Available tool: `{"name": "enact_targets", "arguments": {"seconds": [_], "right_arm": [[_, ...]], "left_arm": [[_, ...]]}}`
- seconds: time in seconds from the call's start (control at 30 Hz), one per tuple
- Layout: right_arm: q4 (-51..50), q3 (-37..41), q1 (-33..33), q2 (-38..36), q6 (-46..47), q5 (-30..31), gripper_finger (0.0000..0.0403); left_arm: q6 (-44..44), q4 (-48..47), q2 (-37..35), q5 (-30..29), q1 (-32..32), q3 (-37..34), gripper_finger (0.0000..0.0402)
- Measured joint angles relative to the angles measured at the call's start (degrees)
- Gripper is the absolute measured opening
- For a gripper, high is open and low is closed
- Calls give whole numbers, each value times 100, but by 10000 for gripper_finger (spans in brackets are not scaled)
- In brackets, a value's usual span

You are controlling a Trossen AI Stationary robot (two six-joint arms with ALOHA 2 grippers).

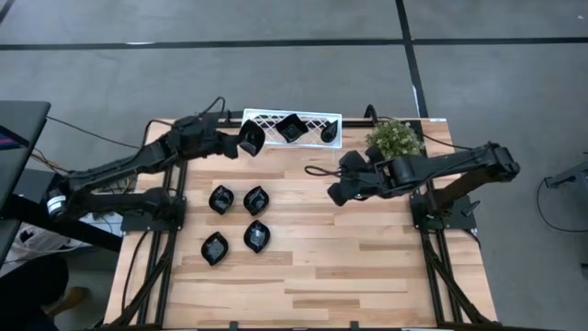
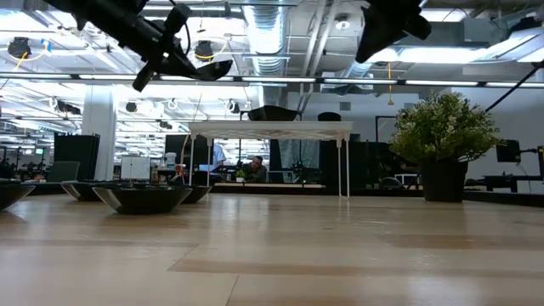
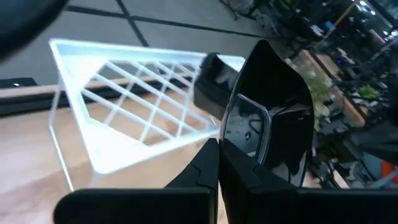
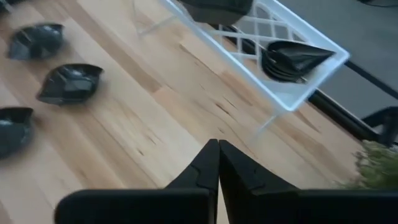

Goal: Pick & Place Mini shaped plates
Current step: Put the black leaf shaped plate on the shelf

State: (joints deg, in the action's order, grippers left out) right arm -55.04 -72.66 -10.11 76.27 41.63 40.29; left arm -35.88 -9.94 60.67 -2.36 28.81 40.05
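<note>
resting on table (image 1: 367,267): four plates (image 1: 221,199); rack (image 1: 266,119) holds two.

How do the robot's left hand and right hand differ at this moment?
The left hand is shut on a black plate beside the white rack; the right hand is shut on nothing. The left hand is at the table's back edge; the right hand hovers over bare wood. Both are raised off the table.

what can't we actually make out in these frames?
- Rack contents: in the high view the plate in the left end effector covers one end; stack count unreadable.
- Four loose plates: leaf or teardrop is too small to tell from above; the low view shows them only from the side.
- Right end effector: cut off by the low view's top edge.
- Plant: clipped by the right wrist view's edge.
</note>
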Motion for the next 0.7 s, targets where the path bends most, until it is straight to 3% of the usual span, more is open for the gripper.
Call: {"name": "enact_targets", "arguments": {"seconds": [0.2,0.43,0.7], "right_arm": [[-144,0,-25,-242,-140,328,2],[-78,105,-136,-889,-779,446,1],[1276,1556,-399,-2392,-925,-219,1]], "left_arm": [[-15,-309,420,254,415,527,3],[-13,-539,1451,656,678,1260,3],[-14,-960,2102,968,904,1763,3]]}}
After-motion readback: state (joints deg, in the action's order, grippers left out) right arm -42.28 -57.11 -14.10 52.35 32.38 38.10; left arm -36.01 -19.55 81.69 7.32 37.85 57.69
